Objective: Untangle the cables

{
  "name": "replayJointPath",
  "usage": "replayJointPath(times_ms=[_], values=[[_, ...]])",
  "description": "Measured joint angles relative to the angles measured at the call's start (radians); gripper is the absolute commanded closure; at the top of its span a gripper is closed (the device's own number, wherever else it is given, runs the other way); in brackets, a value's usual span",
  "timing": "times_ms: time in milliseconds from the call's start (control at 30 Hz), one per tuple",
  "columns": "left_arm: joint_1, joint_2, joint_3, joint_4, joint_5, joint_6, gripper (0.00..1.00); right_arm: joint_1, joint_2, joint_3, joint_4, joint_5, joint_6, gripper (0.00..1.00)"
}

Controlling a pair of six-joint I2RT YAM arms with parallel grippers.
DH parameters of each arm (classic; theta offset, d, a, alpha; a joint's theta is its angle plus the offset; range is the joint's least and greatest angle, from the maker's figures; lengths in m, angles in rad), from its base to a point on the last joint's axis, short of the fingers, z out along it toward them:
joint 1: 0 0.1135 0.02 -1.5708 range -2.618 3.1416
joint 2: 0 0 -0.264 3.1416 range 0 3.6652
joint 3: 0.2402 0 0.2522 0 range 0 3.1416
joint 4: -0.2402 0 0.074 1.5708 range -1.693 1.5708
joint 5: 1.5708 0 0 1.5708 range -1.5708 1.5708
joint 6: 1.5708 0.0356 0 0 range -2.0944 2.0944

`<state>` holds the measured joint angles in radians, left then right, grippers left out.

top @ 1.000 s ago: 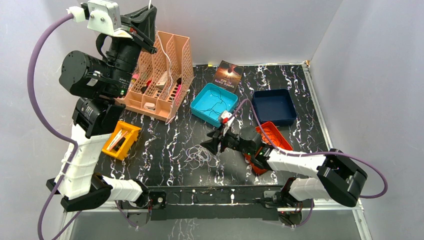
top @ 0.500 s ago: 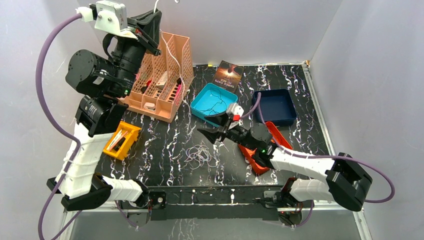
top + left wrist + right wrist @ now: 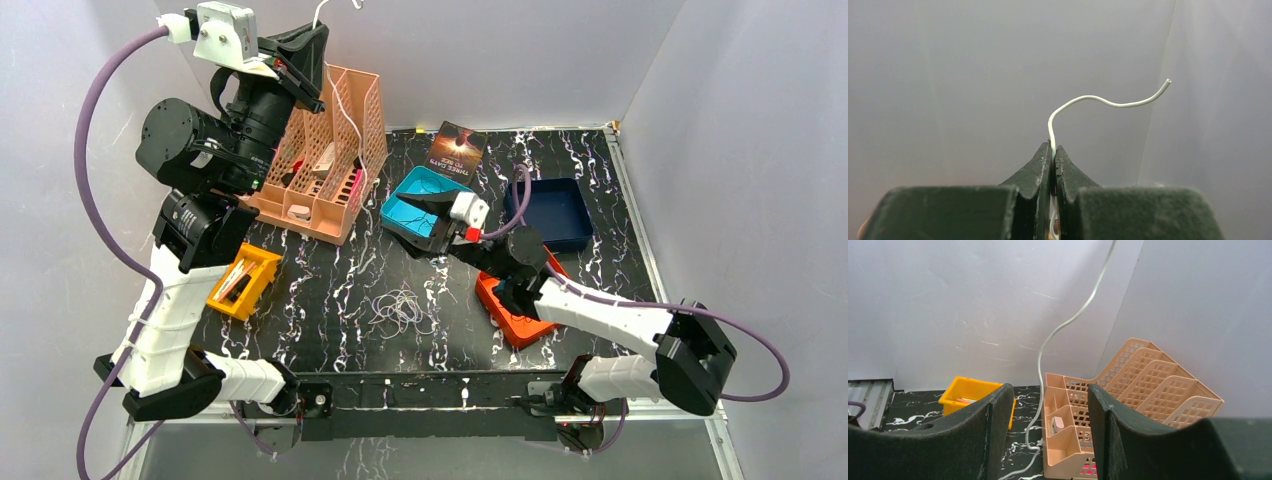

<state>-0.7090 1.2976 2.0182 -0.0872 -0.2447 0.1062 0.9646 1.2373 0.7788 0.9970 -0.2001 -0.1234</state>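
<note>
A thin white cable [image 3: 347,112] hangs from my left gripper [image 3: 312,42], which is raised high by the back wall and shut on it. In the left wrist view the cable [image 3: 1098,100] curls up out of the shut gripper [image 3: 1053,147]. It drops past the peach organizer [image 3: 330,150] to a loose tangle of cables [image 3: 400,310] on the black marbled table. My right gripper [image 3: 412,222] is open and empty, raised over the teal tray [image 3: 398,203]. In the right wrist view the cable [image 3: 1040,370] hangs beyond the open right gripper [image 3: 1050,400].
A navy tray [image 3: 548,212] and a red tray [image 3: 510,320] lie at the right. A book [image 3: 458,150] lies at the back. A yellow bin [image 3: 243,280] sits at the left, also in the right wrist view [image 3: 968,390]. The organizer [image 3: 1128,405] holds small items.
My right gripper has risen from beside the tangle and swung back over the teal tray, staying open. My left gripper has held the white cable at about the same height.
</note>
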Motion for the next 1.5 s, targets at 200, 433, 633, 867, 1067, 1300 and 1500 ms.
replayJointPath(times_ms=[200, 433, 633, 867, 1067, 1300, 1500], values=[[0.0, 0.0, 0.0, 0.0, 0.002, -0.004, 1.0, 0.0, 0.061, 0.04, -0.006, -0.039, -0.03, 0.36], [0.0, 0.0, -0.001, 0.0, 0.005, -0.006, 1.0, 0.0, 0.125, 0.08, -0.011, -0.054, -0.033, 0.37], [0.0, 0.0, -0.01, 0.001, 0.006, -0.006, 1.0, 0.0, 0.161, 0.127, -0.013, -0.045, -0.038, 0.4], [0.0, -0.001, -0.022, 0.001, 0.008, -0.007, 1.0, 0.0, 0.165, 0.13, -0.031, -0.031, -0.048, 0.68], [0.0, -0.001, -0.028, 0.001, 0.009, -0.012, 1.0, 0.0, 0.165, 0.13, -0.057, -0.027, -0.05, 0.9], [0.0, -0.016, -0.06, 0.0, -0.002, -0.014, 1.0, 0.0, 0.151, 0.13, -0.109, -0.022, -0.029, 1.0], [0.0, -0.082, -0.212, -0.022, -0.05, -0.052, 1.0, 0.0, 0.037, 0.132, -0.24, 0.0, 0.017, 1.0]])
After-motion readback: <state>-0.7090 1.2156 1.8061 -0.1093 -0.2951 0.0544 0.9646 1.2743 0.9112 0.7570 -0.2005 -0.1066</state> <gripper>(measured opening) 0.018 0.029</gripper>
